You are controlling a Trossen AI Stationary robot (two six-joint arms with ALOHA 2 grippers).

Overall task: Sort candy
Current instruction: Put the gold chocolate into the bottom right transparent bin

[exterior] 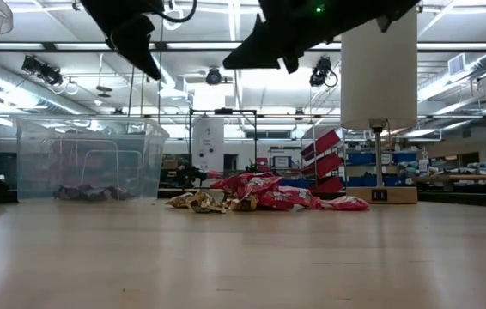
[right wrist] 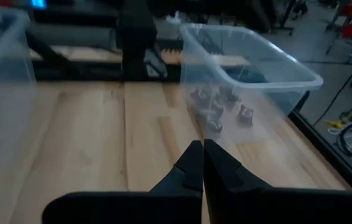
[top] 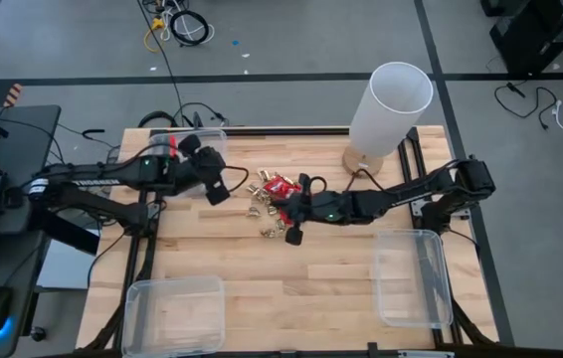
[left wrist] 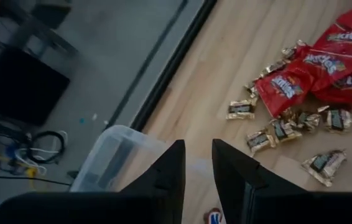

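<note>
The candy lies in one pile at the table's middle: red packets [top: 280, 185] [exterior: 264, 190] [left wrist: 325, 62] with gold-foil pieces [top: 259, 206] [exterior: 200, 202] [left wrist: 269, 138] at its left and near side. My left gripper [top: 222, 189] [left wrist: 196, 163] hangs open to the left of the pile, above the table, beside the far-left clear bin [top: 197, 139]; nothing sits between its fingers. My right gripper [top: 281, 207] [right wrist: 201, 152] is shut and raised over the pile, pointing toward the left. I see nothing in it. Several dark pieces [right wrist: 216, 109] [exterior: 88, 192] lie in that bin.
A clear bin [top: 172, 310] stands at the near left and another [top: 413, 276] at the near right. A white cylinder lamp [top: 389, 107] on a wooden base stands at the far right. Bare wood lies between the pile and the near bins.
</note>
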